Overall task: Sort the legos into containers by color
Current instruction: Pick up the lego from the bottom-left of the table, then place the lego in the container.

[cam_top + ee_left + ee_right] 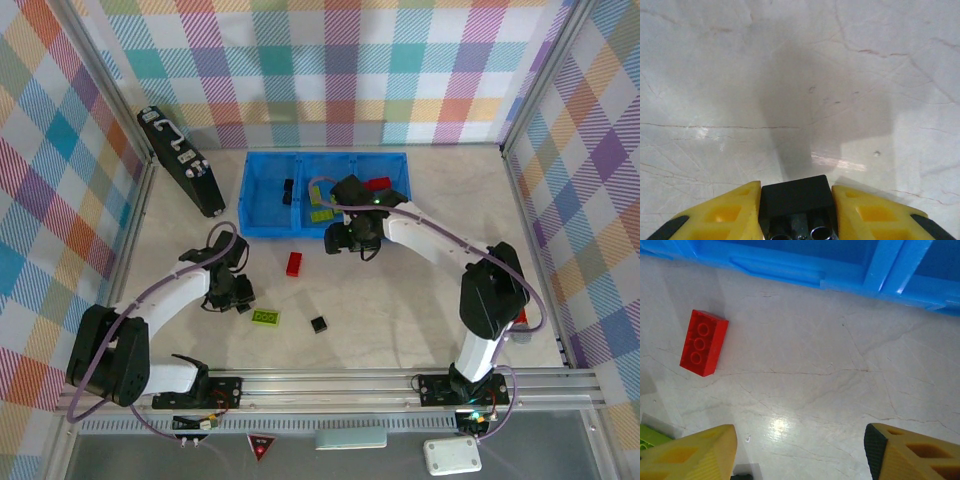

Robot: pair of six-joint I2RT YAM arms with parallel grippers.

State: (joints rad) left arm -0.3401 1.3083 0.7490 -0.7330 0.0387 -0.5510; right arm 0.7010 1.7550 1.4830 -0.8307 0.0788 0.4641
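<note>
Black lego (796,200) half cut off, clamped in left claw (796,192) | right claw (797,435) apart | blue bin (790,270) cropped

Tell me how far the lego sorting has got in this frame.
Partway. Done: the blue bin holds black, green and red bricks, one color per compartment. In hand: the left jaws are shut on another black brick. Left: a loose red brick, loose green brick and loose black brick; the right jaws stand open.
</note>
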